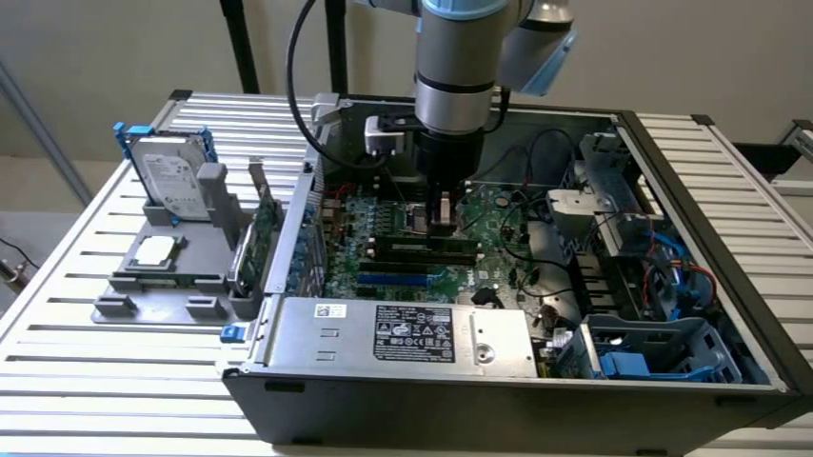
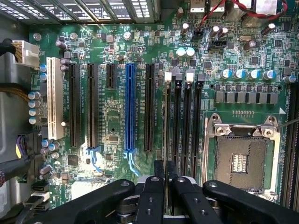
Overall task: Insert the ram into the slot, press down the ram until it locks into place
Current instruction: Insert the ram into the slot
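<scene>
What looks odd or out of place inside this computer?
Nothing looks broken or spilled. The gripper holds the ram straight along the slots. Two oddities: the processor socket is bare, and a hard drive stands outside the case in a grey holder.

Four black memory slots (image 2: 187, 121), one ram (image 2: 166, 121), one blue socket (image 2: 130, 107), one white socket (image 2: 54, 98), one hard drive (image 1: 171, 181)

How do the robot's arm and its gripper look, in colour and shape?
The arm is a silver-grey cylinder with a light blue cap and a black band; a black cable runs beside it. The gripper is black, with flat fingers and linkage bars fastened by round silver screws.
</scene>
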Available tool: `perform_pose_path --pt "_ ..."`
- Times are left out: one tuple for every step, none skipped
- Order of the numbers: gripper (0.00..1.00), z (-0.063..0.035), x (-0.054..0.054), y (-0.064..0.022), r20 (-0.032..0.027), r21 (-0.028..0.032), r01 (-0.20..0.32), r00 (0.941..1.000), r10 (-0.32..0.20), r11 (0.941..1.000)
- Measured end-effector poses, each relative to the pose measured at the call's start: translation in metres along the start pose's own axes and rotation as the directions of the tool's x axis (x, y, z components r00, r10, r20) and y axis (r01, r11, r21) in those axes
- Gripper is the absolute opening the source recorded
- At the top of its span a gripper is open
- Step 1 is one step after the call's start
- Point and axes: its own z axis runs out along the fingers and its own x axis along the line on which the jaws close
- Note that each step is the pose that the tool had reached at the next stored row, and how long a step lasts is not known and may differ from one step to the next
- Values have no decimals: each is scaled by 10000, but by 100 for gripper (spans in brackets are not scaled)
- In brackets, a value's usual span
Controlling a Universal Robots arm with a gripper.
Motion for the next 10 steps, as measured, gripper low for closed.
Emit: perform_pose_path --pt "13 0 -4 0 -4 -2 -13 10000 13 10000" --pt "13 0 -9 1 -4 -3 -30 10000 30 10000" --pt "13 1 -12 0 -5 -3 -43 10000 43 10000" --pt "13 2 -13 0 -6 -4 -51 10000 51 10000" --pt "13 3 -13 0 -7 -2 -57 10000 57 10000" --pt "13 5 -13 0 -7 -1 -64 10000 64 10000" --pt "13 7 -14 1 -8 0 -70 10000 70 10000" --pt "13 9 -14 1 -7 2 -75 10000 75 10000" --pt "13 12 -15 1 -7 4 -79 10000 79 10000" --pt "13 14 -15 0 -7 6 -82 10000 82 10000"
